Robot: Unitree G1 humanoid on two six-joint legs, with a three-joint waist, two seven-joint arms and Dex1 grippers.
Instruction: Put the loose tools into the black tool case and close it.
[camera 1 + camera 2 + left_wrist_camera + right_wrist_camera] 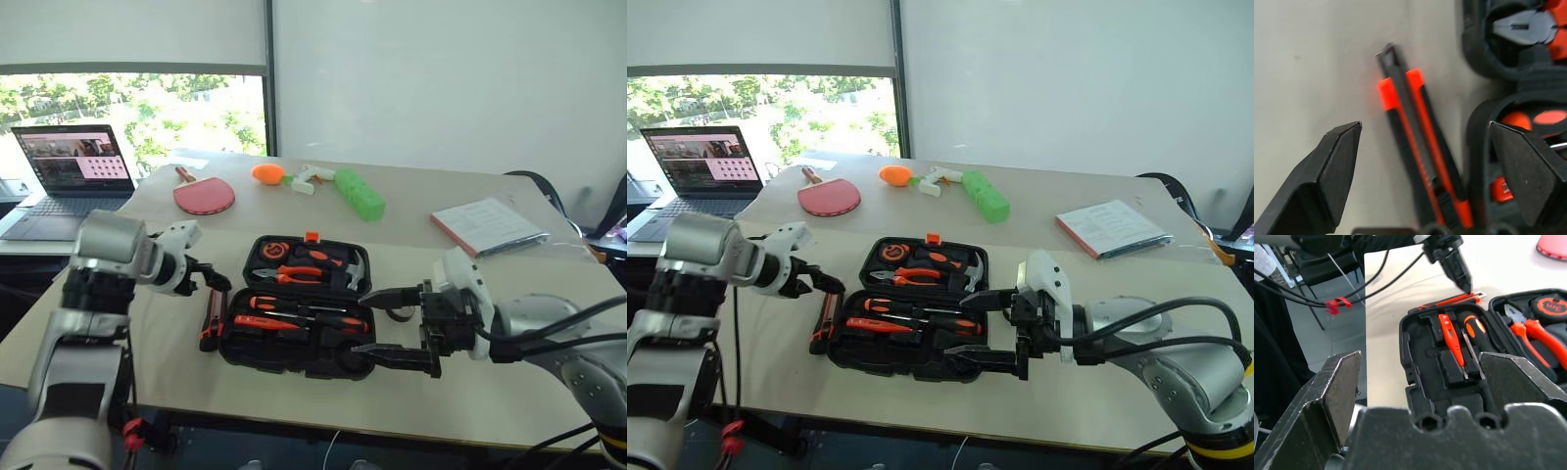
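Reaching with jaws wide, the left gripper [217, 284] hangs over the utility knife [1422, 152] lying against the open black tool case [294, 354], needing to descend and clamp it.

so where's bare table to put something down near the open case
Bare beige table lies along the near edge below the open black plastic tool case, and between the case and the white booklet. Crowded: the case's left side, where the black-orange utility knife lies under the open left gripper.
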